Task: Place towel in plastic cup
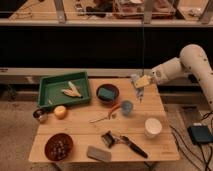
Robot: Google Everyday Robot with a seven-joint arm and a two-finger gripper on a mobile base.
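My gripper (139, 84) hangs above the right back part of the wooden table (80, 134), with the white arm (186, 64) coming in from the right. It is shut on a small pale yellowish bundle, the towel (143, 81), and a thin strand hangs down from it. A small blue plastic cup (126, 107) stands on the table just below and to the left of the gripper, apart from it. A white cup (153, 127) stands further forward on the right.
A green tray (50, 90) holding a yellow item sits at the back left. A red bowl (107, 93) holds a green sponge. An orange (60, 111), a bowl of dark fruit (58, 146), a grey block (98, 153), a brush (131, 145) and a red-handled spoon (106, 116) lie around.
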